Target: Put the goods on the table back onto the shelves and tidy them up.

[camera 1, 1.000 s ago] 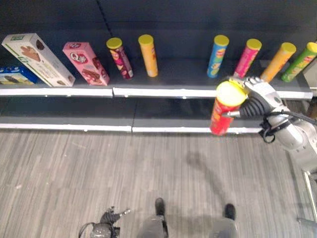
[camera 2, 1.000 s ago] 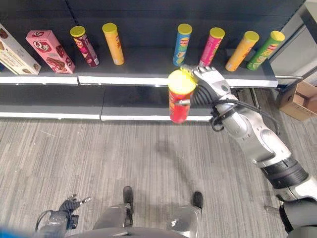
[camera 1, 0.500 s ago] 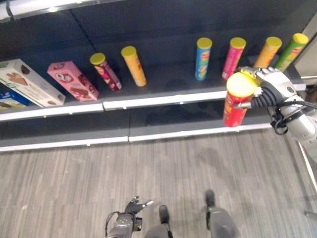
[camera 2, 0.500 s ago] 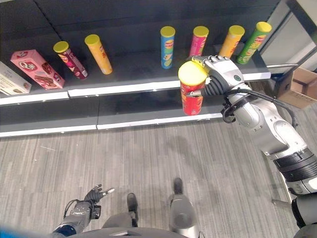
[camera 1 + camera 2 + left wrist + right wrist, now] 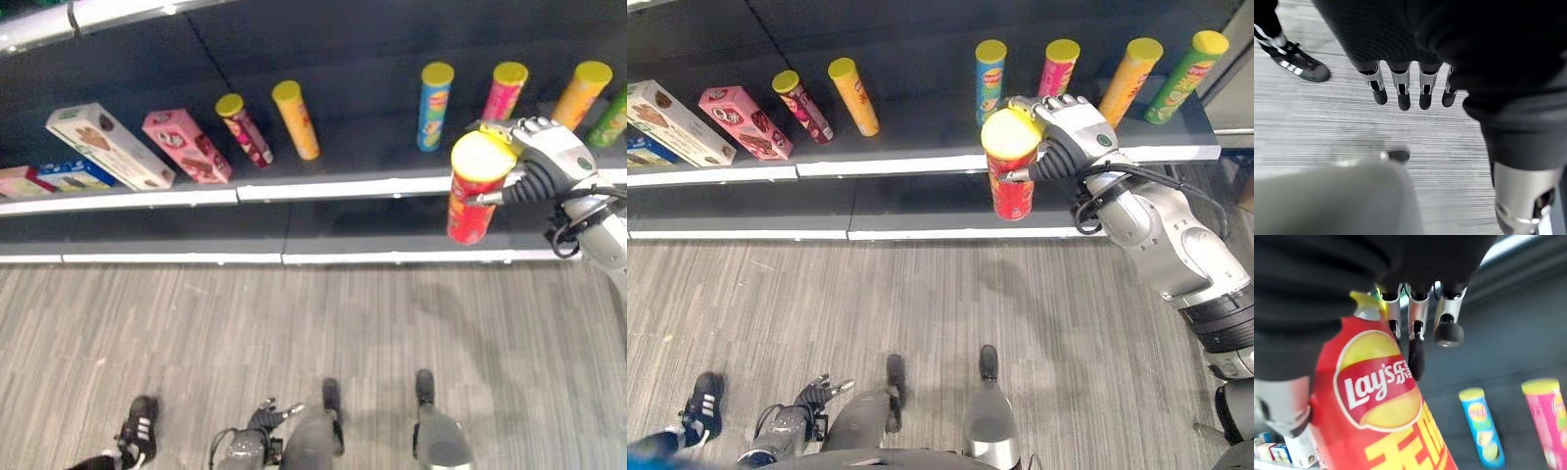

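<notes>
my view has swung and a person's shoe (image 5: 140,443) now shows, while my right hand (image 5: 1070,137) still grips the one red can (image 5: 1011,164) upright before the shelf (image 5: 333,186) holding six cans and four boxes, left hand (image 5: 1410,88) relaxed, labels unread.

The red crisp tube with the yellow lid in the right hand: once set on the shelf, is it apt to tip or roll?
The red cylindrical crisp tube with a yellow lid is tall and narrow, so probably tippy if nudged. Its round wall would likely roll if it fell on the dark shelf. It looks stiff; the right hand grips it without denting.
</notes>
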You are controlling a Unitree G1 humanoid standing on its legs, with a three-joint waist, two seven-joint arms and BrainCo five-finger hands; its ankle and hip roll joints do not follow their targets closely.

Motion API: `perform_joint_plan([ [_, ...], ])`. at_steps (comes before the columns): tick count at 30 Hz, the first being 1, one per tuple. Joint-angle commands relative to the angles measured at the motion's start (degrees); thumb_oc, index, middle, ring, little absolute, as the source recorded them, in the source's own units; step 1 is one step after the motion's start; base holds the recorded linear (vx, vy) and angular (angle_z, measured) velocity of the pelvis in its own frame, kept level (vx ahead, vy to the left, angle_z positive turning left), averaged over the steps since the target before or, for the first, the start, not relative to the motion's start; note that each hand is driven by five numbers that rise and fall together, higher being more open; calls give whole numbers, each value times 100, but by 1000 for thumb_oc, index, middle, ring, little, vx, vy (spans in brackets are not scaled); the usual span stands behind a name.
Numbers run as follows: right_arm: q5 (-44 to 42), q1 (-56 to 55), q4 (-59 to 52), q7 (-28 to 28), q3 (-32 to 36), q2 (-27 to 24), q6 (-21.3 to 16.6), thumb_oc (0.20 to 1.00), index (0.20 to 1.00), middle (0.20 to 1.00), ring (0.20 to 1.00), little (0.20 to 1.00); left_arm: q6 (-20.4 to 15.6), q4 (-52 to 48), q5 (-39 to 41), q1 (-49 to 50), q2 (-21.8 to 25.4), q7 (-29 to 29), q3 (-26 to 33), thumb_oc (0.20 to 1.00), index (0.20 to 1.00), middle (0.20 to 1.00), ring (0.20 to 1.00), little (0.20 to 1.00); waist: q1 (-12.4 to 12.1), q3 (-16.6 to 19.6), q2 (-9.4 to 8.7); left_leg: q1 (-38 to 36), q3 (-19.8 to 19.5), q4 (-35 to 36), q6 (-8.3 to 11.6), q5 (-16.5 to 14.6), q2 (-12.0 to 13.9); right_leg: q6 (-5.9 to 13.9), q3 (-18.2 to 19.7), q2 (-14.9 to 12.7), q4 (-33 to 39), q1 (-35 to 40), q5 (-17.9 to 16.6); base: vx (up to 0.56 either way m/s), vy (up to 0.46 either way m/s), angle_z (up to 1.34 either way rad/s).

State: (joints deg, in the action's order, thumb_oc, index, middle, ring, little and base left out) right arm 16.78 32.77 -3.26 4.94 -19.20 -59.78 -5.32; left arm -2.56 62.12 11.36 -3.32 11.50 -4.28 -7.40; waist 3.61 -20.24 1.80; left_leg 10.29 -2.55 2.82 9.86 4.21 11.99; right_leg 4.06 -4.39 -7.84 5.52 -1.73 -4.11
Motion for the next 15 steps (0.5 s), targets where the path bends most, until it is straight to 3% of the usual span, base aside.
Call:
perform_joint_plan([
  [1,-305,195,-387,335,162,-265,-164,200,200,200,200,200,-100,-116,255,349,231,-152,-121,1000,1000,1000,1000,1000,-269,488,-96,179,11,153,60,359,159,358,152,103,-481,411,1360,469,185,-29],
  [5,-138,47,-419,229,217,-238,-115,200,200,200,200,200,-72,59,184,597,211,-121,16,1000,1000,1000,1000,1000,-367,745,65,82,53,152,187,353,24,513,293,-88,-417,940,1462,575,300,-39],
  [6,21,-73,-414,151,290,-154,-37,200,200,200,200,200,-58,99,137,612,269,-87,40,1000,1000,1000,1000,1000,-414,807,16,-32,174,46,103,228,-196,658,348,-370,-568,977,1360,583,405,-95],
  [12,105,182,-230,91,124,-66,27,200,200,200,200,200,-66,7,3,520,383,-42,-114,1000,1000,1000,1000,1000,-409,930,-52,-319,617,182,-189,-46,-620,892,435,-723,-1158,583,951,284,270,-25],
  [14,143,349,-113,107,3,-21,46,200,200,200,200,200,-50,-27,37,487,414,-64,-125,1000,1000,1000,1000,1000,-396,927,-81,-409,678,218,-318,-133,-772,918,452,-795,-1482,437,647,160,211,3],
  [15,140,514,-61,130,-93,46,66,200,200,200,200,200,-53,-80,86,468,477,-91,-113,1000,1000,1000,1000,1000,-412,890,-79,-483,728,218,-400,-225,-843,889,341,-899,-1854,239,318,132,193,5],
])
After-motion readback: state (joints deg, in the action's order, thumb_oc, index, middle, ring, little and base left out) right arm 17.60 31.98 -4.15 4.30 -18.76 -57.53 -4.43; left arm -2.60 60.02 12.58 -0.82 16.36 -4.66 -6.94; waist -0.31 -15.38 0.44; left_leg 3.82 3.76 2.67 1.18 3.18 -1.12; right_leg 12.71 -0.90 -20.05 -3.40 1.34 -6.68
